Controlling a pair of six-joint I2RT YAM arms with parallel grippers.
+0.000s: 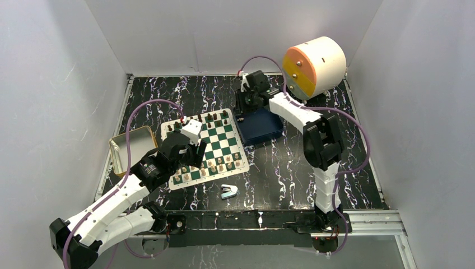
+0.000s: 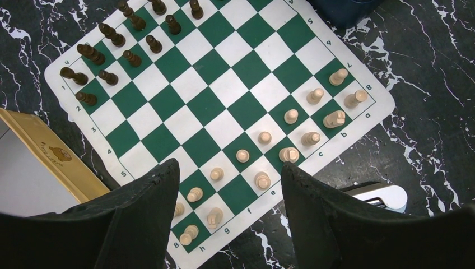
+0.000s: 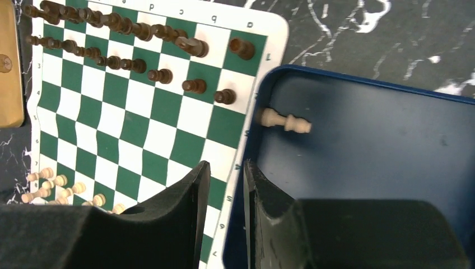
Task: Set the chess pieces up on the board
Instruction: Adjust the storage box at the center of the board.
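2 rows of dark chess pieces (image 2: 113, 36) stand along the far edge of the board (image 1: 221, 137), and 2 rows of light chess pieces (image 2: 291, 116) stand along its near edge, with the middle squares bare. The board lies flat on the black marbled table (image 1: 291, 168), left of centre. 1 more light piece (image 3: 284, 121) lies on its side inside the dark blue tray (image 3: 392, 168), close to the tray's left wall and off the board. The tray sits just beside the board's far right corner. The right gripper (image 3: 227, 165) hangs over that left wall of the tray, its fingers parted by only a narrow gap with nothing between them, short of the fallen piece. The left gripper (image 2: 229, 168) hovers above the near left part of the board, over the light rows, its fingers spread wide and holding nothing. An open tan tin (image 1: 131, 147) rests left of the board, touching or almost touching its edge. A small light-blue stapler-like object (image 1: 228, 191) lies near the board's near edge. At the far right, a big white cylinder with an orange and yellow face (image 1: 316, 66) sits above the right arm.
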